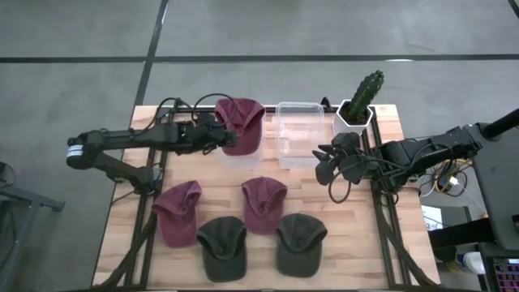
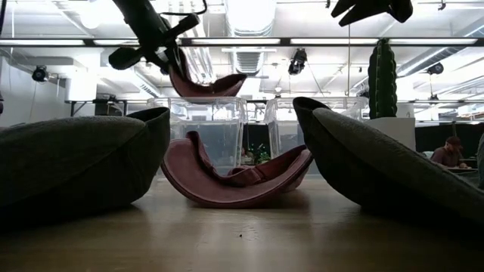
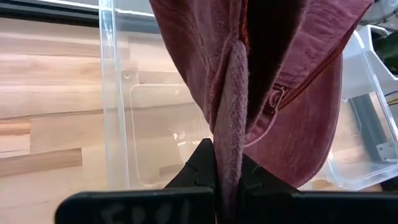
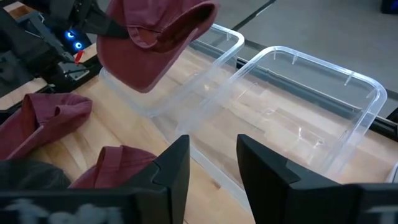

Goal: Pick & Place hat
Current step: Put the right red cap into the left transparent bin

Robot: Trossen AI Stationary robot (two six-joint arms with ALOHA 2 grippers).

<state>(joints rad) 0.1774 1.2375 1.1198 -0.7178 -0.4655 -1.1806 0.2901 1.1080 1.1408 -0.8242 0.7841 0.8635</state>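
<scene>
**Item in hand.** One maroon cotton baseball cap, clamped by the left gripper on a fold of fabric, fingers pinched together on the cloth. In the left wrist view the cap hangs off the fingertips directly above the left clear plastic bin.

**Governing relation.** The cap sits above the left-hand bin of the pair at the table's back; in the high view it covers most of that bin. The cap's long axis, brim to crown, runs roughly front to back of the table, close to the bin's own length. Judged: what remains is to lower the cap and let it go. The left arm is the nearer; it already carries the cap.

**Right gripper**. Holds nothing, fingers parted, raised beside the right clear plastic bin, apart from the caps.

**Count.**
- Caps, maroon: three. One held; two on the wooden table, namely the left one and the middle one.
- Caps, dark olive-grey: two, at the front, left and right.
- Clear bins: two, side by side, both without caps inside.
- Potted green cactus in white pot: one, at the back right corner.
</scene>
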